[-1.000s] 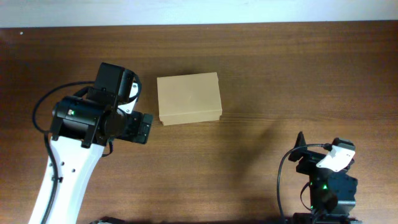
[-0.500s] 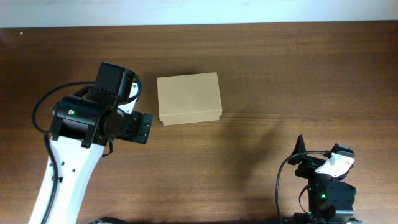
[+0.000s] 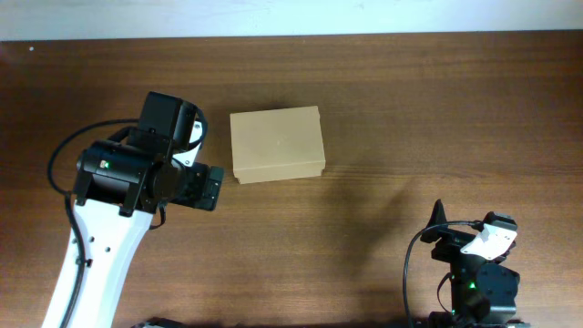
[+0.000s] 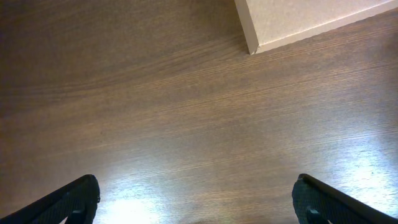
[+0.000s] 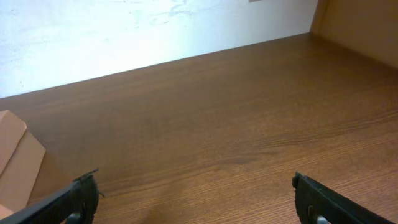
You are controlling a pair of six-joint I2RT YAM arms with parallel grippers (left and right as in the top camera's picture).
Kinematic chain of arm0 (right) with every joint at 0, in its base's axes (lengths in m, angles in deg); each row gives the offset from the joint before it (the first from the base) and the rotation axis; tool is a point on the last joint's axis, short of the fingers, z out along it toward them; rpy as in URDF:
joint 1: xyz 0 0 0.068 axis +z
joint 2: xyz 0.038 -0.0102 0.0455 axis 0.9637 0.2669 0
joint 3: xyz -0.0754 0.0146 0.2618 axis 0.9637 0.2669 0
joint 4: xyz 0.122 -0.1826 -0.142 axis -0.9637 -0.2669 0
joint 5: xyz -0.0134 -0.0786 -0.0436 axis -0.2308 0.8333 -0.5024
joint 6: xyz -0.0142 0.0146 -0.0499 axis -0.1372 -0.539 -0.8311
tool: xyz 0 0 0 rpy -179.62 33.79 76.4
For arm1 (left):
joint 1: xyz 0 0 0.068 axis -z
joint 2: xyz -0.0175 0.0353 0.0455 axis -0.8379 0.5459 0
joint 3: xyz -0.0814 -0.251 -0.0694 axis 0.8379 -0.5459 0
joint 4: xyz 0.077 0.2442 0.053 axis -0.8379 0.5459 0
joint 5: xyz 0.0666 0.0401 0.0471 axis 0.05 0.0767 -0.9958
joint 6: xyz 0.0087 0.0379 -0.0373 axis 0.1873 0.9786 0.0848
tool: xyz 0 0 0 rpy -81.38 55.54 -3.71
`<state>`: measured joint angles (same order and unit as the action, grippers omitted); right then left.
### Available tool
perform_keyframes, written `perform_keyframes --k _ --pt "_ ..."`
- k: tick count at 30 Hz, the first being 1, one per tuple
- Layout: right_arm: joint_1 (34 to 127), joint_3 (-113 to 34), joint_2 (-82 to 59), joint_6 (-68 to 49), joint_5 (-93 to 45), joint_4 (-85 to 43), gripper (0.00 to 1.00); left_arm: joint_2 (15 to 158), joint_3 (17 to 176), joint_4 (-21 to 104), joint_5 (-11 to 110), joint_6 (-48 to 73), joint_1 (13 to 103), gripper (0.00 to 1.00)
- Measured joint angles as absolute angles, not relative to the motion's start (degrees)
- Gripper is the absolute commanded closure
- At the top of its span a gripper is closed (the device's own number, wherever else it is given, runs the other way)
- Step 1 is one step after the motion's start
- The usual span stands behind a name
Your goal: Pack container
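**Item: container** (image 3: 277, 144). A small tan cardboard box, plain. From overhead the lid is seen folded down and shut. It is set flat on the table (image 3: 410, 100) with its long sides running left to right. No loose goods are seen beside it, and what it holds cannot be told.

**Item: left gripper** (image 4: 199, 202). It is placed just left of the container, a little nearer the robot and apart from it. Only the container's near-left corner is caught at the top of the wrist view. Its fingers (image 4: 71, 199) are spread wide, with nothing between them and bare wood below.

**Item: right gripper** (image 5: 196, 202). It is held well apart from the container, to its right and nearer the robot. Its fingers are likewise spread wide, and nothing is held.

**Step in hand.** This is judged to be a hold beside the container by the left arm, with no contact made. Whether packing is already done cannot be settled, since nothing to pack is shown.

**Next move.** If the lid is to be worked, the left gripper would need to be carried rightward and lowered to the front flap edge. The jaws would have to be narrowed enough for thin cardboard. Bracing by the other arm is probably called for, as so light a box is likely to slide.
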<state>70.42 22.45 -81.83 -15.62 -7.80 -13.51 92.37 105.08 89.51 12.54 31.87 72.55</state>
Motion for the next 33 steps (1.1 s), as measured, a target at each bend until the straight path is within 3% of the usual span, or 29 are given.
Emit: perform_keyframes --k 14,20,28,33 --pt "70.42 22.45 -81.83 -15.62 -7.80 -13.49 0.01 88.68 104.20 87.44 12.17 32.11 72.66 0.00" --pt "70.42 22.49 -81.87 -15.64 -8.00 -13.64 0.01 75.06 92.47 52.33 9.08 32.57 72.66 0.01" --pt "70.42 22.56 -81.87 -15.60 -8.00 -14.14 0.01 54.91 64.12 6.78 8.15 32.55 67.99 0.00" --pt "70.42 22.58 -81.87 -15.60 -8.02 -16.94 0.01 43.30 47.31 -8.45 6.86 32.57 63.79 0.00"
